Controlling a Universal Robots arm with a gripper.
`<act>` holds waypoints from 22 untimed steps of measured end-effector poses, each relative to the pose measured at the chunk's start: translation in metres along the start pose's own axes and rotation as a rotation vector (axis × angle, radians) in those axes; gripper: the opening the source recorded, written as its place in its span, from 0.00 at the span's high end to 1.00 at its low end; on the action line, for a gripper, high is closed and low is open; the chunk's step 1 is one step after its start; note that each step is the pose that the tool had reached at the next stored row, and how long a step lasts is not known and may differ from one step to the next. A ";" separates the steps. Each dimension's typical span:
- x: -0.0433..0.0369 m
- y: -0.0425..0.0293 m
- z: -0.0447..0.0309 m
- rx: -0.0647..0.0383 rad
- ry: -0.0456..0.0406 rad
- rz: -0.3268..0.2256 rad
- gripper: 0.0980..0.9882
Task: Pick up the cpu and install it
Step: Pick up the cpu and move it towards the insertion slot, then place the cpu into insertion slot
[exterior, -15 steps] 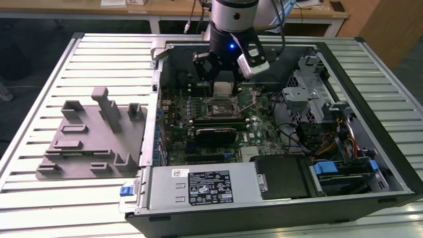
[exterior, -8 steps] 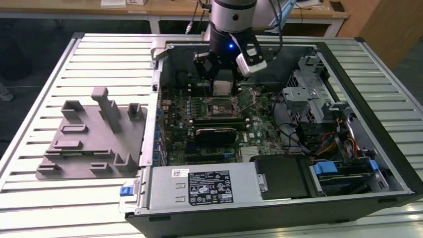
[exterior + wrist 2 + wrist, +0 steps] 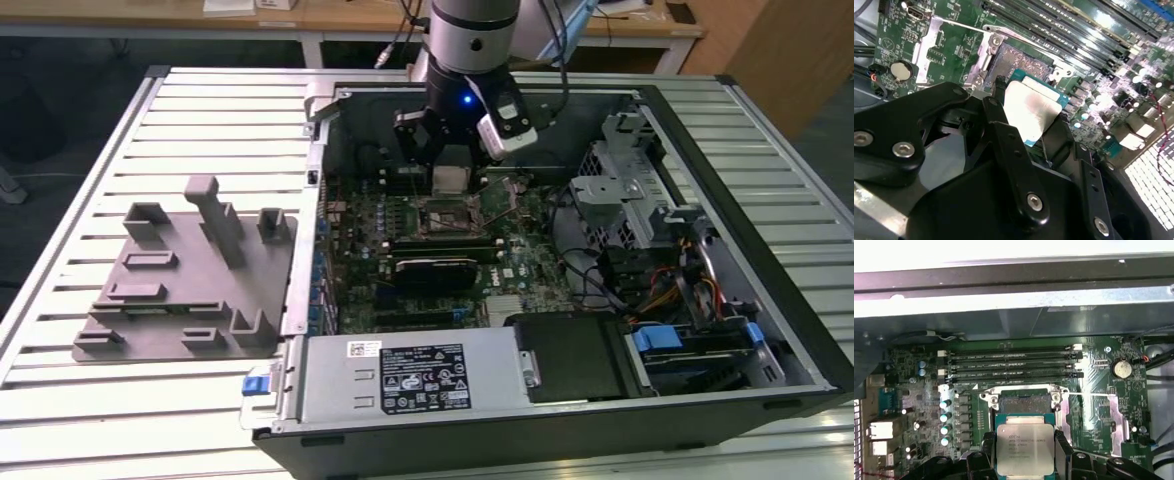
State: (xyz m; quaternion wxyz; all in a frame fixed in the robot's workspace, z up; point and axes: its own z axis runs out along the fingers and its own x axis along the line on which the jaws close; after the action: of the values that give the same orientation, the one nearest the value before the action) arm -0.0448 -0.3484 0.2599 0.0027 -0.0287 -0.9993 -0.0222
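My gripper [image 3: 451,180] hangs inside the open computer case, shut on the cpu [image 3: 451,179], a flat square chip with a silver top. In the first wrist view the cpu [image 3: 1025,449] sits between the black fingers [image 3: 1064,447], just short of the open socket [image 3: 1024,401] on the green motherboard. In the second wrist view the cpu [image 3: 1030,111] is tilted, held a little above the socket [image 3: 1021,60], whose metal frame is swung open. In the exterior view the socket [image 3: 447,214] lies directly below the chip.
The case [image 3: 787,330] walls surround the arm. Memory slots [image 3: 1014,362] run beyond the socket. A black heatsink block [image 3: 435,270], power supply [image 3: 407,375] and drive cage [image 3: 627,180] crowd the board. A grey fixture plate [image 3: 187,280] with upright posts lies on the slatted table at the exterior view's left.
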 end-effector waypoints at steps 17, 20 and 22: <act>-0.0004 0.0000 0.0001 0.000 -0.0010 0.027 0.50; -0.0004 0.0000 0.0003 0.000 -0.0034 0.080 0.50; -0.0004 0.0000 0.0003 0.000 -0.0049 0.115 0.50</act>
State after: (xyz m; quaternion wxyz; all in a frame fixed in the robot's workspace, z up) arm -0.0444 -0.3484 0.2596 0.0015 -0.0862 -0.9960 -0.0222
